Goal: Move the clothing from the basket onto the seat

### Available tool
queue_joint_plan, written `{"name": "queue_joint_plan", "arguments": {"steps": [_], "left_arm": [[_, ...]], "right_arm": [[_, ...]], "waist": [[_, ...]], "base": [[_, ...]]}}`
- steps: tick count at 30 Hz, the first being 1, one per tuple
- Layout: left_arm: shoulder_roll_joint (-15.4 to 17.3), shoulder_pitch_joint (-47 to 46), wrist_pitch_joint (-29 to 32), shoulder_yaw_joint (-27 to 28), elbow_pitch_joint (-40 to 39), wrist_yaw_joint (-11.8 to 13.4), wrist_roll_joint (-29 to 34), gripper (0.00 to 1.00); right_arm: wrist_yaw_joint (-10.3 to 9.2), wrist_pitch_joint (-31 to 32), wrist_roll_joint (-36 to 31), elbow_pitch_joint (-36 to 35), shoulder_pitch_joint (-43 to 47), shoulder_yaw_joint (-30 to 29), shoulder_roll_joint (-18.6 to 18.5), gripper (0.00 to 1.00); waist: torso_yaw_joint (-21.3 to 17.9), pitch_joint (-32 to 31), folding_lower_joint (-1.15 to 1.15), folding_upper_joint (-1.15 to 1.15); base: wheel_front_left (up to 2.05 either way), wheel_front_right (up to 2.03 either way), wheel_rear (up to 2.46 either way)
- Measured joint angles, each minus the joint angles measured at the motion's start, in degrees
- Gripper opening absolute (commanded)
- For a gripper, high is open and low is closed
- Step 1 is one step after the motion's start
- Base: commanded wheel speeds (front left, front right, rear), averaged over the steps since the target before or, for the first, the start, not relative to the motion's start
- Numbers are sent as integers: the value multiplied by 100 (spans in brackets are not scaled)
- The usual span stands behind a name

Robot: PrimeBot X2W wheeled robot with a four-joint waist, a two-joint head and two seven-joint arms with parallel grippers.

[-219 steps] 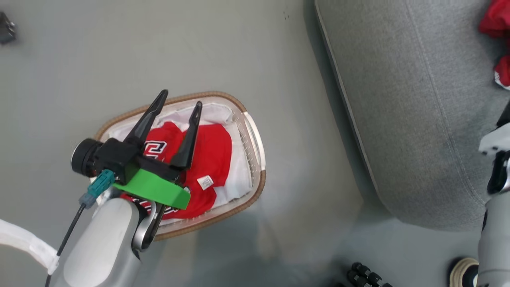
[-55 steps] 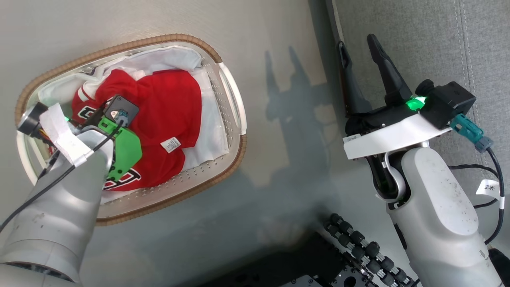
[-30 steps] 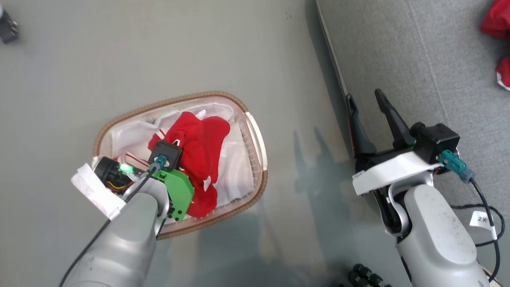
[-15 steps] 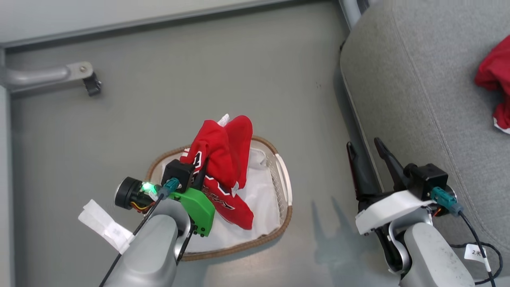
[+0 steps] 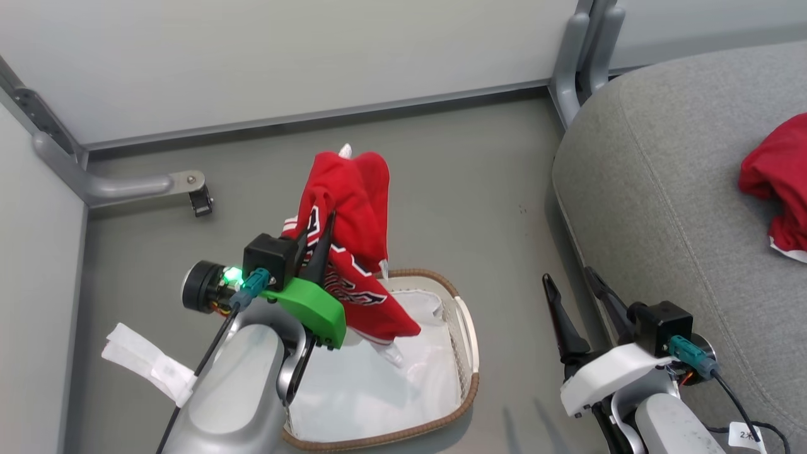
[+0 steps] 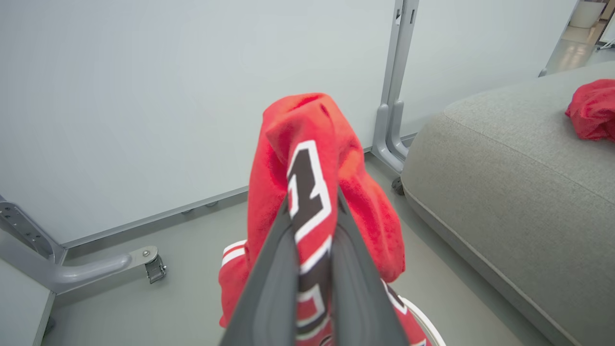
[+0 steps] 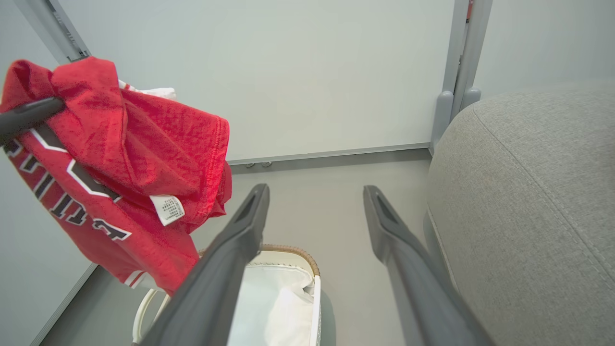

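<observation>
The biggest thing is the grey seat (image 5: 662, 202) on the robot's right. It is wide and soft, so there is a lot of room for clothes to land on it. One red garment (image 5: 772, 176) lies on it already, far over, so that part of the job looks done.

The floor (image 5: 441, 164) is flat and grey. The basket (image 5: 470, 340) sits on it near the seat, so the way from one to the other is short. Inside the basket I see its white liner (image 5: 378, 391), which belongs there, and no other red clothes on the part that shows.

The red jersey (image 5: 353, 202) with black letters is up in the air over the far end of the basket. It hangs down in folds because it is soft and is held at one spot. I cannot tell if its low end touches the liner.

The left pincer (image 5: 317, 227) is closed tight on a bunch of the jersey, with cloth squeezed between its two dark fingers. I think it is held high so the cloth can get over the basket rim and the seat edge.

The right pincer (image 5: 567, 277) is wide apart and holds nothing. It hangs over the floor, just beside the seat edge and out of the jersey's way.
</observation>
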Motion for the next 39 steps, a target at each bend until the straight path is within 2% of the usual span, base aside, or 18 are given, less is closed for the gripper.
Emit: {"name": "queue_joint_plan", "arguments": {"steps": [7,18,26,30,35,39], "left_arm": [[-4,-149,-1,-25,-682,32,-165,0],[-7,-233,-1,-104,-1117,151,-312,0],[-8,-223,-1,-298,-1166,176,-401,0],[-8,-224,-1,-381,-1165,177,-482,0],[-8,-225,-1,-486,-1173,209,-579,0],[-7,-228,-1,-575,-1191,226,-652,0]], "right_arm": [[0,0,4,19,149,16,0,100],[-1,0,46,40,318,194,-4,100],[-1,0,-4,-91,-371,1366,-3,100],[-1,0,232,-118,-902,1886,-2,100],[0,0,290,-151,-1474,2270,1,100],[0,0,252,-147,-1747,2334,2,100]], "waist": [[10,-236,0,0],[-40,-314,0,0],[10,-282,0,0],[60,-261,0,0],[140,-241,0,0],[215,-229,0,0]], "base": [[0,0,0],[0,0,0],[0,0,0],[0,0,0],[0,0,0],[0,0,0]]}}
